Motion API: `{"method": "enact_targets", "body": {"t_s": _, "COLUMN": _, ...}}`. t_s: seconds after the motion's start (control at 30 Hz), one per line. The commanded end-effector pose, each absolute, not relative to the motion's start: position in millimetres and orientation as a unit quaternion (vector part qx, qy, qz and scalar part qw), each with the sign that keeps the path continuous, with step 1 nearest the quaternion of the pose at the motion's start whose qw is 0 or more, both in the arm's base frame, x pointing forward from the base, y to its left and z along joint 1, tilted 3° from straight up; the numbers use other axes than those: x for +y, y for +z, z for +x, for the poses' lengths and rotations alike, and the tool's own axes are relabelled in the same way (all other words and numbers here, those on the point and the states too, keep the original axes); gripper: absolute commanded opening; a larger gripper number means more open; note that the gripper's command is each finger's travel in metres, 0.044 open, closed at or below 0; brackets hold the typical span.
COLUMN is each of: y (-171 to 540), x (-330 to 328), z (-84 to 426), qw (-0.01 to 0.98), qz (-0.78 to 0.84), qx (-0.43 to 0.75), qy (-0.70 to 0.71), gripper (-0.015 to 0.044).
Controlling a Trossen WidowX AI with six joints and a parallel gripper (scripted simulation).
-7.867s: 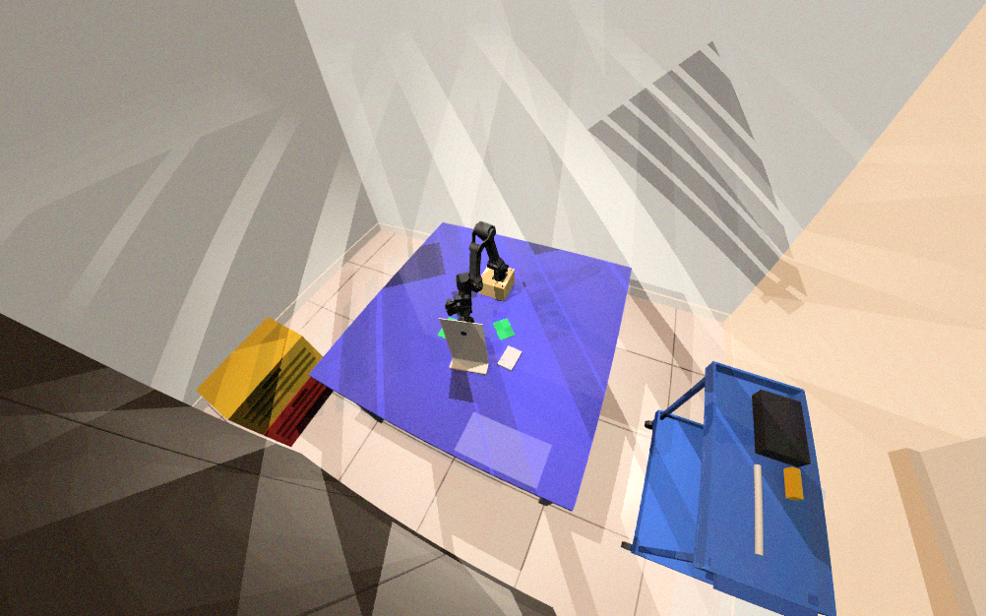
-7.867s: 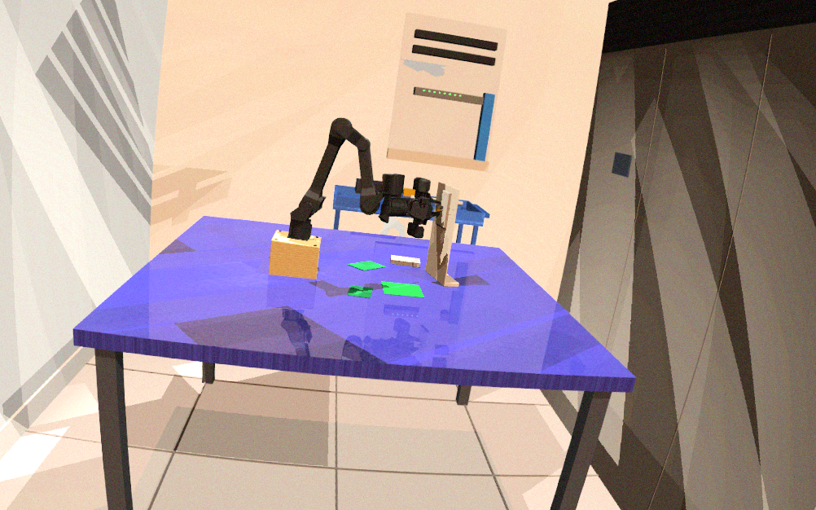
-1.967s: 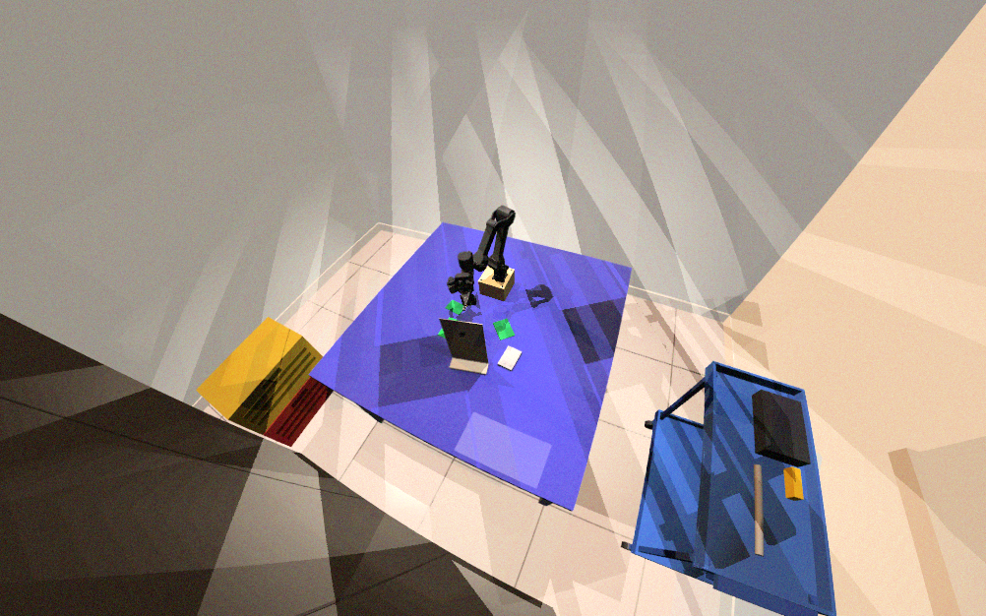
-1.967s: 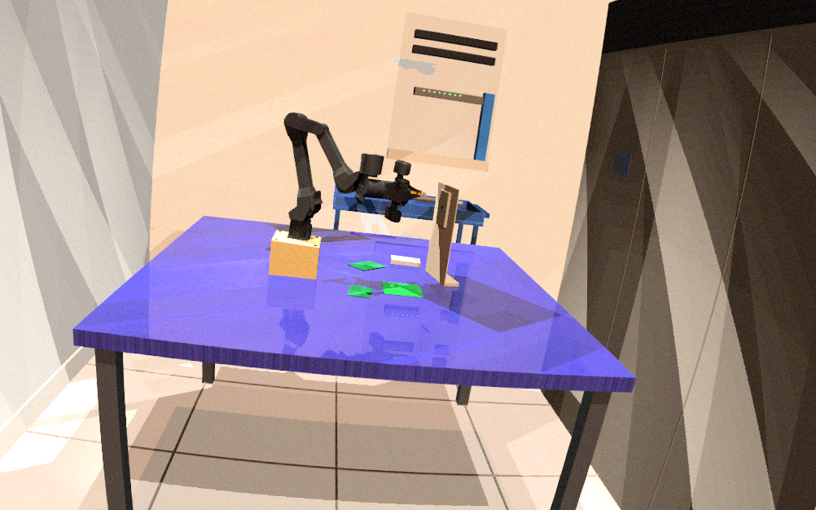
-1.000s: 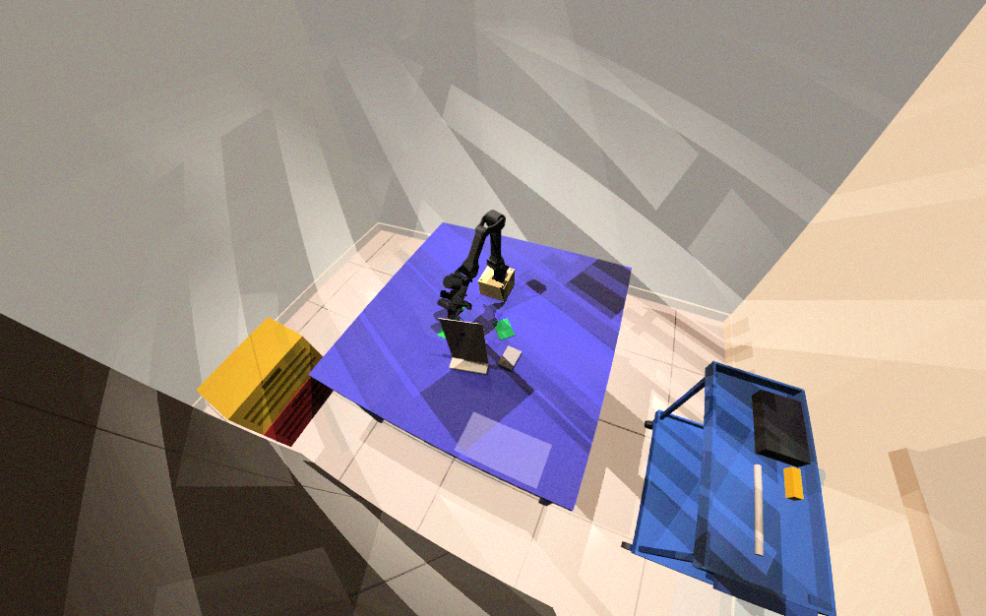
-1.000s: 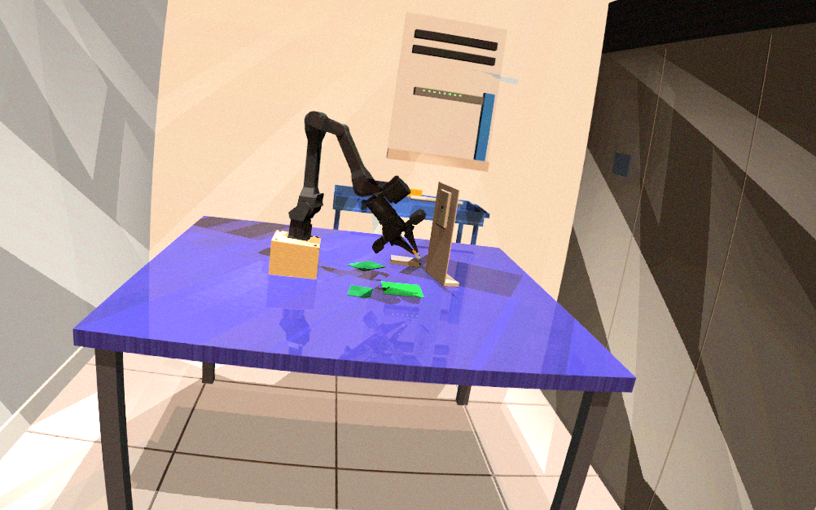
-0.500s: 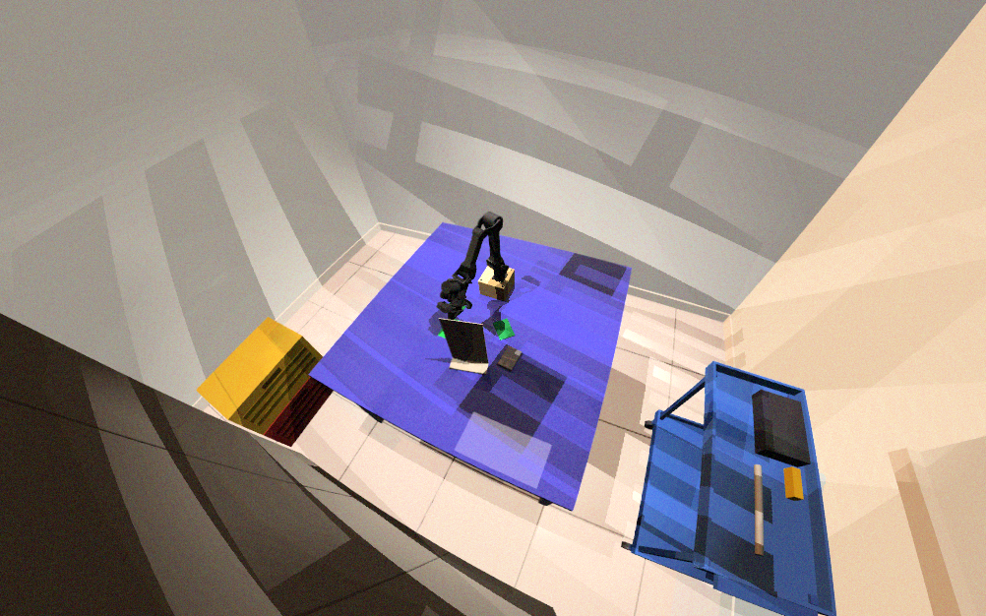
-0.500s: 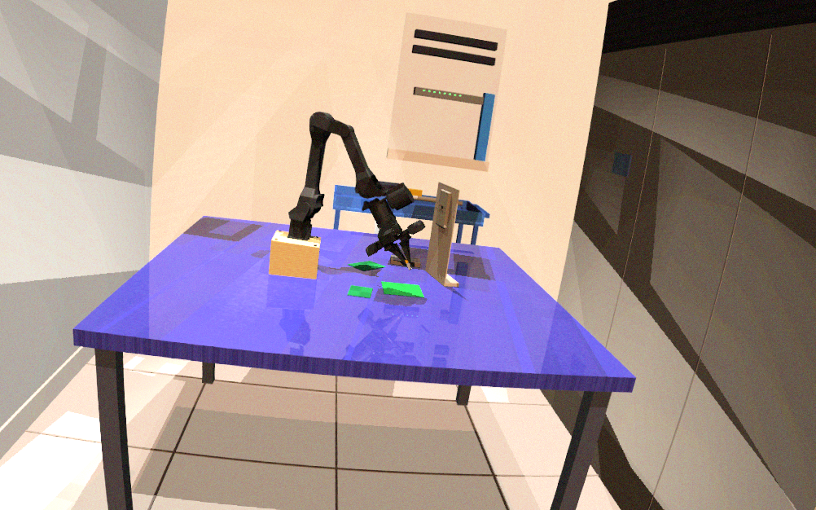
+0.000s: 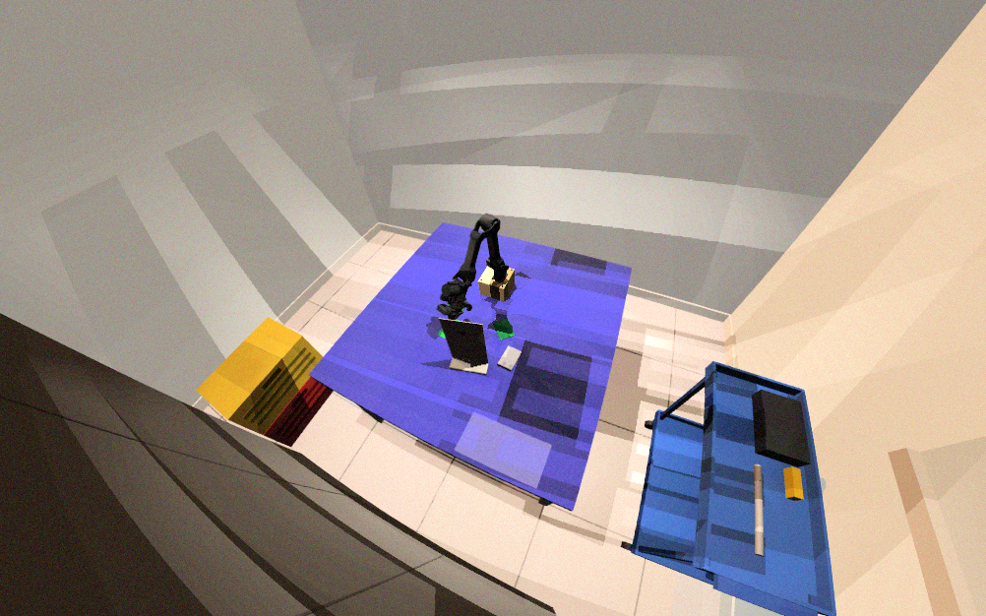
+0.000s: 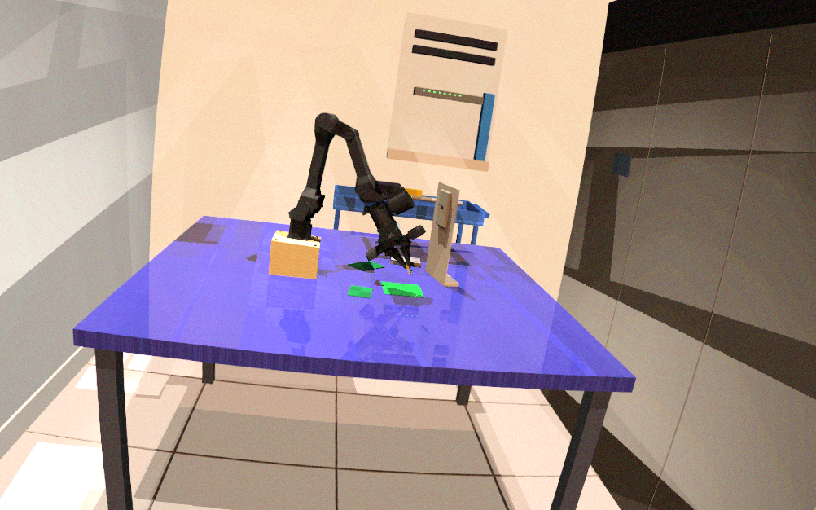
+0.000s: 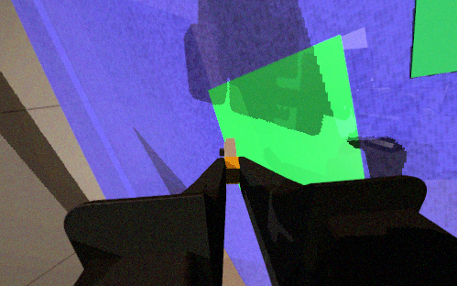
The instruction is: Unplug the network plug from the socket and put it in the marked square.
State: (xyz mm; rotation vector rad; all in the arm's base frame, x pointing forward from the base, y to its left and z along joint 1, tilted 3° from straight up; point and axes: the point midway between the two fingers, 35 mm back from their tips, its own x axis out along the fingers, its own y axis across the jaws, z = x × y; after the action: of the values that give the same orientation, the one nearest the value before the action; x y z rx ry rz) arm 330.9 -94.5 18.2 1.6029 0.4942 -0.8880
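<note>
Fingers nearly closed, pinching plug (image 11: 232,161); plug tip protrudes beyond fingertips.

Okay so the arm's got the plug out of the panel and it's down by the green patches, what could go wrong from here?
1. In the wrist view the plug hangs at the near edge of the nearest green square, so releasing now might land it on or outside the border.
2. Several green patches lie close together; it could settle on the wrong one.
3. The gripper works close beside the upright panel, so lifting away could brush it.
</note>
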Motion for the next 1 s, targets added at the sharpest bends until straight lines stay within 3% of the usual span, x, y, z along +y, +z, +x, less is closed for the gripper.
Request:
{"method": "enact_targets", "body": {"t_s": 0.0, "y": 8.1, "x": -94.4, "z": 329.3, "qw": 0.582, "qz": 0.683, "qx": 0.216, "qy": -0.385, "gripper": 0.0}}
{"method": "enact_targets", "body": {"t_s": 0.97, "y": -24.3, "x": -93.7, "z": 330.1, "qw": 0.582, "qz": 0.683, "qx": 0.216, "qy": -0.385, "gripper": 0.0}}
